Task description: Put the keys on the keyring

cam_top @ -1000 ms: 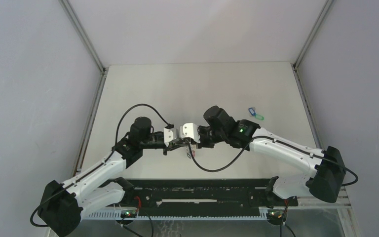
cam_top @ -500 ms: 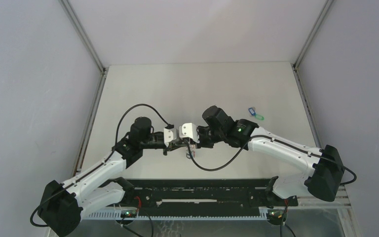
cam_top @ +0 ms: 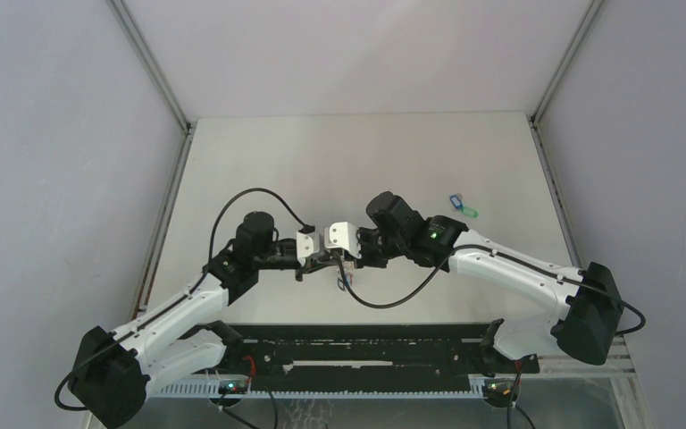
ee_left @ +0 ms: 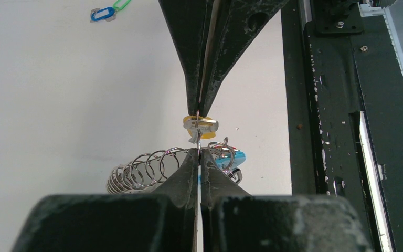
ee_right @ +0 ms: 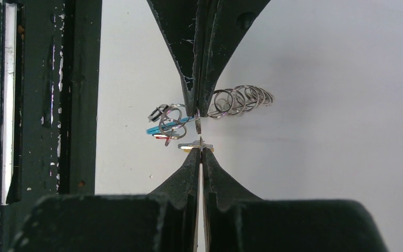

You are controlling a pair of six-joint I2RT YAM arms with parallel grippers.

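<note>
The yellow-orange key (ee_left: 201, 124) sits pinched at the tip of the right gripper (ee_left: 200, 112), whose fingers are pressed together on it. Just below it in the left wrist view we see the keyring (ee_left: 147, 169), with one of its wire loops clamped between the closed fingers of the left gripper (ee_left: 199, 155). The two gripper tips point at each other, with the key's small metal loop reaching down to the ring's wire; we cannot tell whether it has been threaded on. The keyring's coil of silvery loops trails off to one side of the left fingers. Its cyan piece (ee_left: 237, 157), red tag (ee_right: 162, 137) and black bit (ee_right: 157, 112) bunch on the other side. We cannot tell whether the coil rests on the table (cam_top: 357, 161). The blue key (cam_top: 455, 201) and the green key (cam_top: 469, 212) lie touching each other on the table, well apart from both grippers, on the right arm's far side. A black rail (ee_left: 336, 105) runs along the table's near edge.
</note>
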